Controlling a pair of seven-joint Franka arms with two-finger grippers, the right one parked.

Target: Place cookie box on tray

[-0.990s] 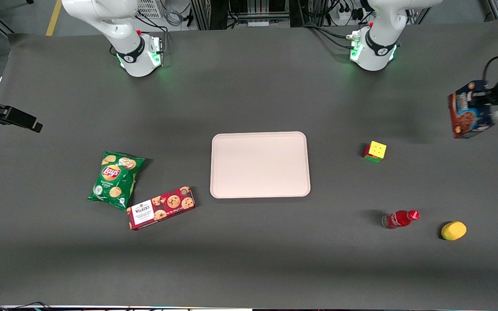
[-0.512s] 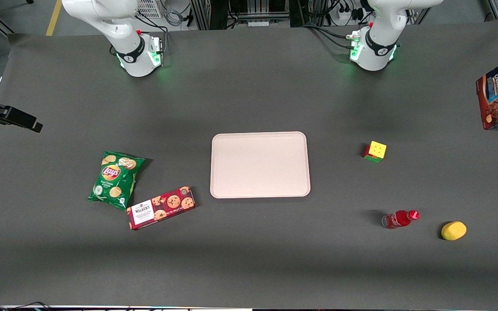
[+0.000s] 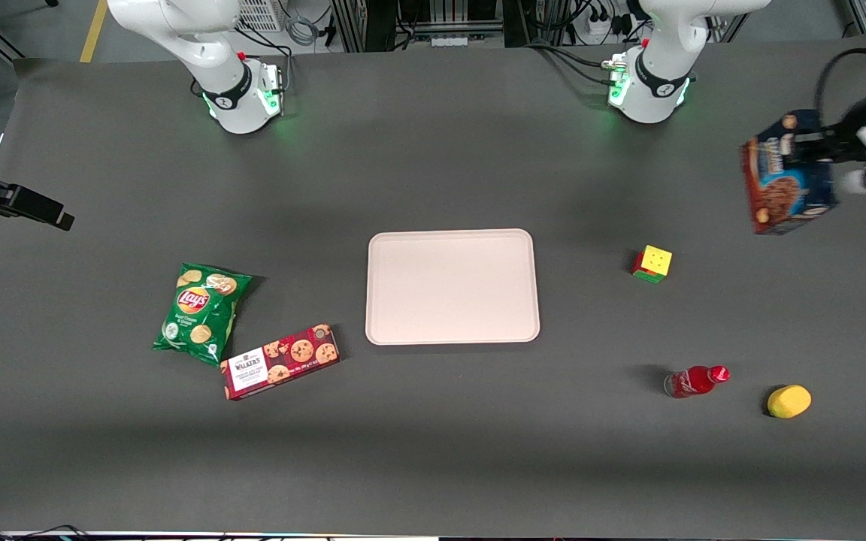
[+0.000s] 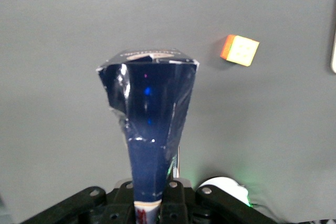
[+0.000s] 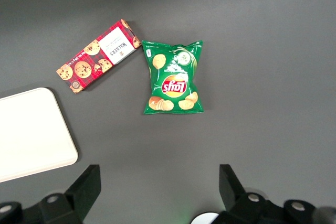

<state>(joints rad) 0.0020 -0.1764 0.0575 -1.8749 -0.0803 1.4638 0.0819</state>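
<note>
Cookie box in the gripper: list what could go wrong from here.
1. The gripper pinches the cookie box at one end, and its carton looks creased, so it might slip or crumple.
2. The puzzle cube lies between box and tray; a low carry could clip it.

The gripper [image 3: 816,150] holds the cookie box [image 3: 785,179] in the air, jaws closed on it, near the working arm's end of the table [image 3: 433,466]. Between it and the tray [image 3: 452,286] only the puzzle cube [image 3: 652,264] stands on the table. The red bottle [image 3: 694,380] and lemon [image 3: 788,401] sit nearer the front edge. The chip bag [image 3: 202,312] and tartan box [image 3: 280,361] lie toward the parked arm's end.
</note>
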